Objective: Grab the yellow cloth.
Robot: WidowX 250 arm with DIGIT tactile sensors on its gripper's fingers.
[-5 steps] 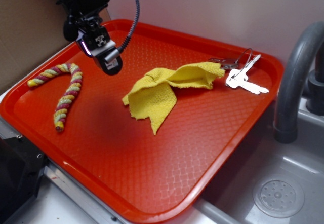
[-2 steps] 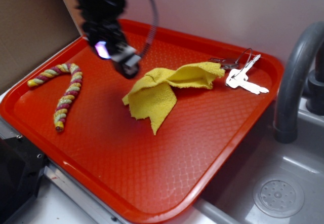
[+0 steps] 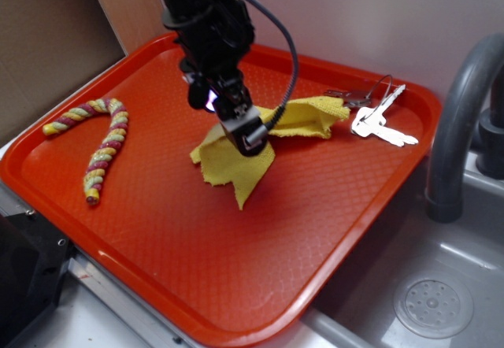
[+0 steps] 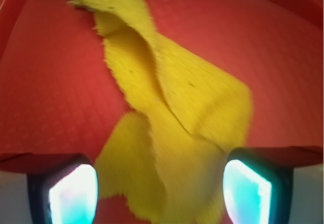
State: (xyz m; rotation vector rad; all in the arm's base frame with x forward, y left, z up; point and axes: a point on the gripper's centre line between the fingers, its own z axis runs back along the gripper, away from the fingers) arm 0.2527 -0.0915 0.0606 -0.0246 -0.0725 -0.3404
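Hovering over the yellow cloth (image 4: 172,117) on the red tray (image 3: 157,206) with the hand (image 4: 159,188) spread wide, holding nothing — next, dropping straight down and pinching the middle fold.

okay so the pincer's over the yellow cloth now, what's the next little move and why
Probably lower straight down, then close. In the wrist view the open pincer has its fingers on either side of the yellow cloth, and the exterior view seems to show it just above the cloth on the tray.
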